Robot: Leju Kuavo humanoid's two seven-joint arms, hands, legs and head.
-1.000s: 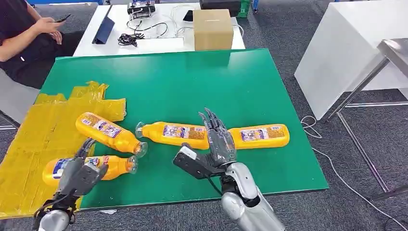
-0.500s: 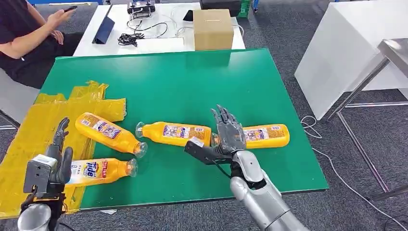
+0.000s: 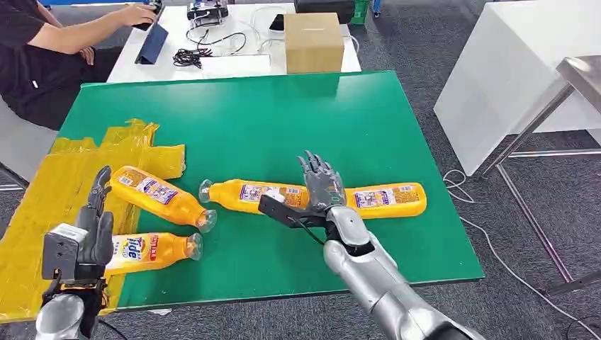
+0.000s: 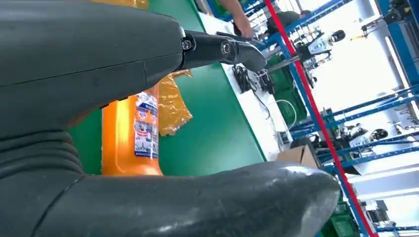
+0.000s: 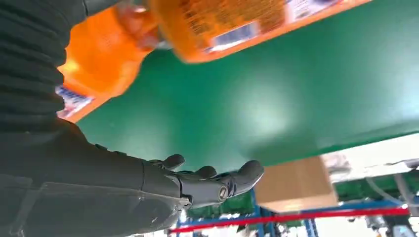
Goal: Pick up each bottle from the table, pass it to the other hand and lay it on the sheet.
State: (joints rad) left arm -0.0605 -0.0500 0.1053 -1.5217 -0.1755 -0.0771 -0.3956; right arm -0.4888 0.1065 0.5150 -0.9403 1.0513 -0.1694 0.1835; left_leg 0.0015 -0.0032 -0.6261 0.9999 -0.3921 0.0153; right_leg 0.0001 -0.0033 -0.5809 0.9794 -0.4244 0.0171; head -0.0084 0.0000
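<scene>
We see four orange detergent bottles lying on their sides on the green counter (image 3: 283,120). The yellow sheet (image 3: 49,205) covers the counter's left side. One bottle, the upper left bottle (image 3: 157,195), lies tilted at the sheet's edge with its cap end reaching onto the green. Just below it the lower left bottle (image 3: 149,251) lies across the sheet's edge, its clear cap pointing right.

The middle bottle (image 3: 244,195) and the right bottle (image 3: 386,199) lie end to end on the bare green, well apart from the sheet.

Our right hand (image 3: 319,195) is over the spot where these two bottles meet, fingers spread and straight, wrist camera stuck out to the left, holding nothing. In the right wrist view the fingers (image 5: 212,180) lie extended above the green surface with both orange bottles close by.

Our left hand (image 3: 88,230) stands at the near left corner beside the lower left bottle, fingers raised and apart, holding nothing.

A person (image 3: 42,49) sits at the far left, reaching onto a white counter (image 3: 234,67) that carries a cardboard box (image 3: 313,42) and cables.
</scene>
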